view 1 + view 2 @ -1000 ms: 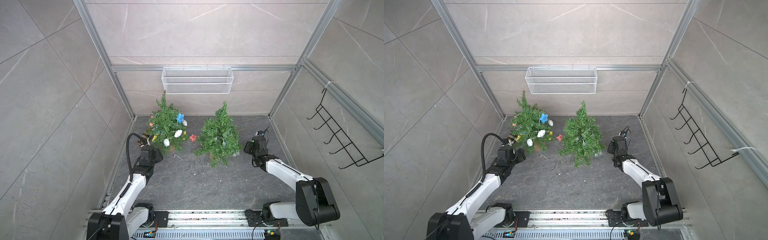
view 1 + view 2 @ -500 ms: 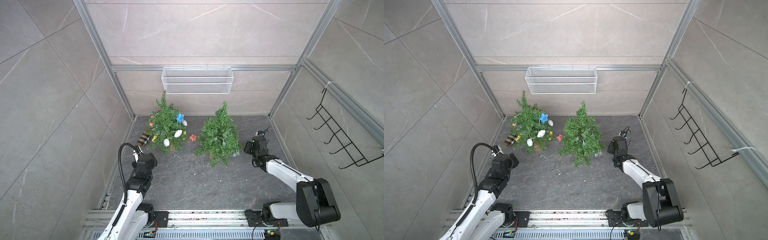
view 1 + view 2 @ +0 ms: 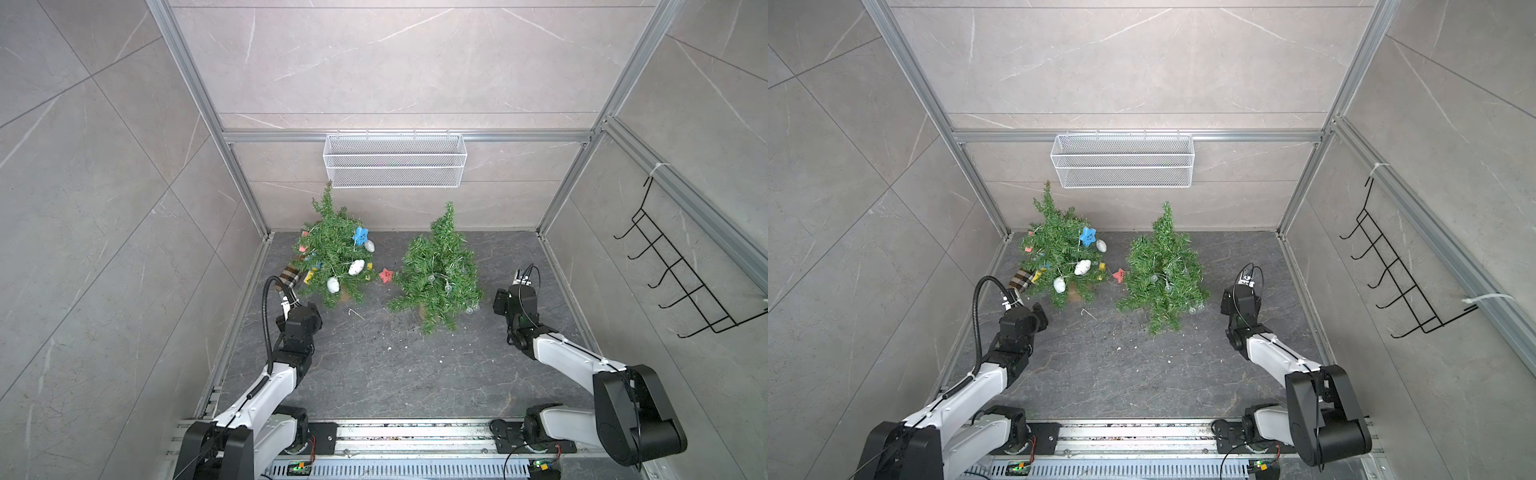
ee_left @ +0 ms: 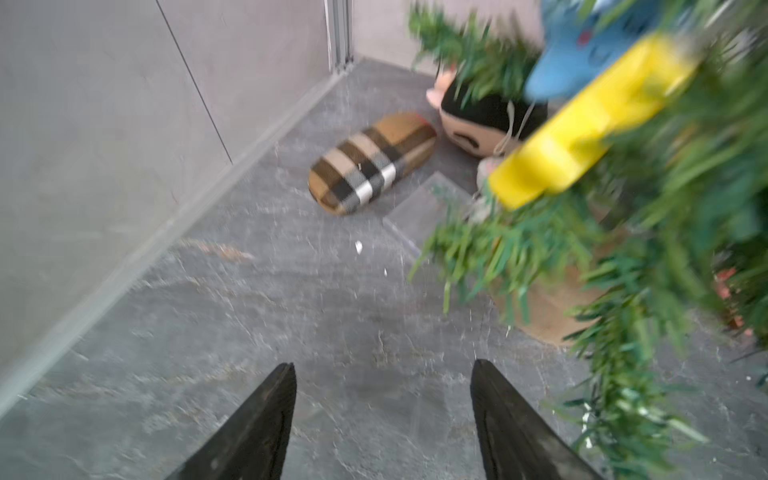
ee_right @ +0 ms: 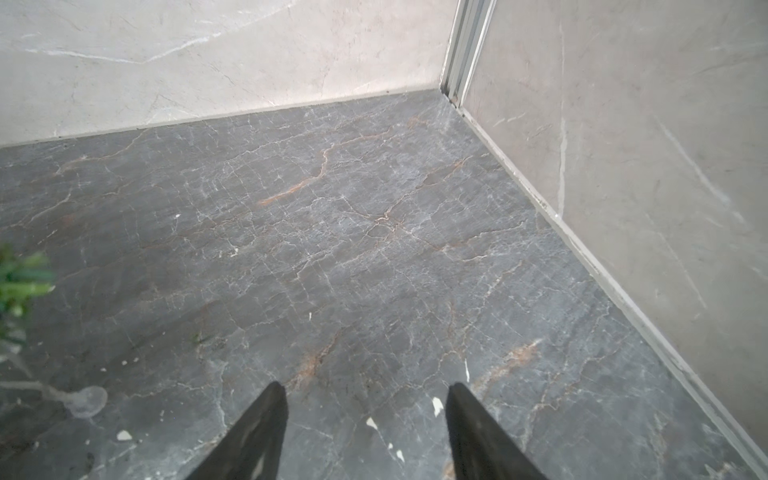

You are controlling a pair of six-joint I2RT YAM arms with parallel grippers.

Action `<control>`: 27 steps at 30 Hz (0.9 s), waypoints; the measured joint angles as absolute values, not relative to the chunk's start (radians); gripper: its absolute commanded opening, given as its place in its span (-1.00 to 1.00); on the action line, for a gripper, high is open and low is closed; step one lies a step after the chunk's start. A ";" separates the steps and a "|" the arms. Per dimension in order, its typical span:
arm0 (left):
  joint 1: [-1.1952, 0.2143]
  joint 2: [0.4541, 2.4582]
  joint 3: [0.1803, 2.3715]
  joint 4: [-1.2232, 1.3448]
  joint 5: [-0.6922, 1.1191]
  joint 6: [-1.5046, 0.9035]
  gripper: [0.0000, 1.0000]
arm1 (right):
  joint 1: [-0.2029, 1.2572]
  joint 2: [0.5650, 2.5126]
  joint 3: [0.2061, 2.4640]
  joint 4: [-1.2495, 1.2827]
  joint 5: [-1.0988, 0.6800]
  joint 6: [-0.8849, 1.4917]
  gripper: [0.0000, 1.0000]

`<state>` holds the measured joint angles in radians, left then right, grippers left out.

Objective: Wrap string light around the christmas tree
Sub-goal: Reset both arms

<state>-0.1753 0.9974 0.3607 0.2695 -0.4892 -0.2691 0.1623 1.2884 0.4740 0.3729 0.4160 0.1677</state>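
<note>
Over the last second my left arm drew back toward its base and has now swung forward again, so the left gripper (image 4: 382,365) sits low just in front of the decorated tree, well apart from the christmas tree. The right arm has barely shifted, though its fingers have spread a little.

The christmas tree (image 3: 436,274) is my reference. It stands upright and bushy with soft, springy needles, and I judge it light enough to tip if I tug anything snagged in it. The decorated tree (image 3: 336,257) stands near it on my left, with a red star (image 3: 386,274) between them. The right gripper (image 5: 366,386) hovers just beside the christmas tree on my right, over bare floor (image 5: 374,228). Both grippers have their fingers spread with nothing between them.

The string light (image 3: 448,286), a thin wire with clear bulbs, is draped across the christmas tree's lower front branches. I expect it to be limp, nearly weightless and prone to catching on needles. One bulb (image 5: 85,401) lies on the floor at the tree's foot, near the right gripper. I'd pinch the wire just beside that bulb rather than the bulb itself, which looks slick and possibly brittle.
</note>
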 measured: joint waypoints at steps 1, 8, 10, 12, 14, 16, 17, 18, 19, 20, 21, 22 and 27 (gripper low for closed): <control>-0.175 0.995 0.369 0.274 -0.490 -0.250 0.41 | 0.162 1.288 0.453 0.395 0.416 0.158 0.28; -0.159 1.068 0.230 0.501 -0.413 -0.138 0.46 | 0.162 1.374 0.395 0.606 0.410 0.096 0.28; -0.141 1.128 0.197 0.566 -0.382 -0.120 0.46 | 0.162 1.395 0.372 0.672 0.400 0.084 0.28; -0.130 1.175 0.193 0.598 -0.356 -0.098 0.46 | 0.162 1.423 0.357 0.727 0.388 0.073 0.28; -0.127 1.204 0.203 0.625 -0.329 -0.068 0.47 | 0.162 1.443 0.353 0.756 0.364 0.058 0.29; -0.127 1.222 0.214 0.660 -0.312 -0.041 0.49 | 0.162 1.451 0.352 0.785 0.340 0.049 0.30; -0.127 1.232 0.218 0.683 -0.311 -0.029 0.49 | 0.162 1.460 0.352 0.810 0.330 0.044 0.32; -0.125 1.246 0.223 0.706 -0.310 -0.018 0.49 | 0.162 1.479 0.350 0.848 0.324 0.038 0.33; -0.120 1.264 0.231 0.720 -0.308 -0.007 0.50 | 0.162 1.501 0.350 0.876 0.318 0.032 0.34; -0.113 1.289 0.241 0.741 -0.307 0.002 0.50 | 0.162 1.513 0.351 0.875 0.309 0.030 0.35; -0.105 1.328 0.253 0.770 -0.307 0.010 0.51 | 0.162 1.515 0.350 0.870 0.302 0.029 0.37; -0.101 1.365 0.264 0.796 -0.307 0.016 0.51 | 0.162 1.518 0.348 0.879 0.299 0.028 0.38; -0.066 1.454 0.286 0.836 -0.312 0.015 1.00 | 0.157 1.519 0.348 0.893 0.285 0.022 0.99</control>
<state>-0.0662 1.4540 0.2855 0.8364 -0.3122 0.0151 0.1566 1.5188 0.3477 0.8928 0.2852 0.0216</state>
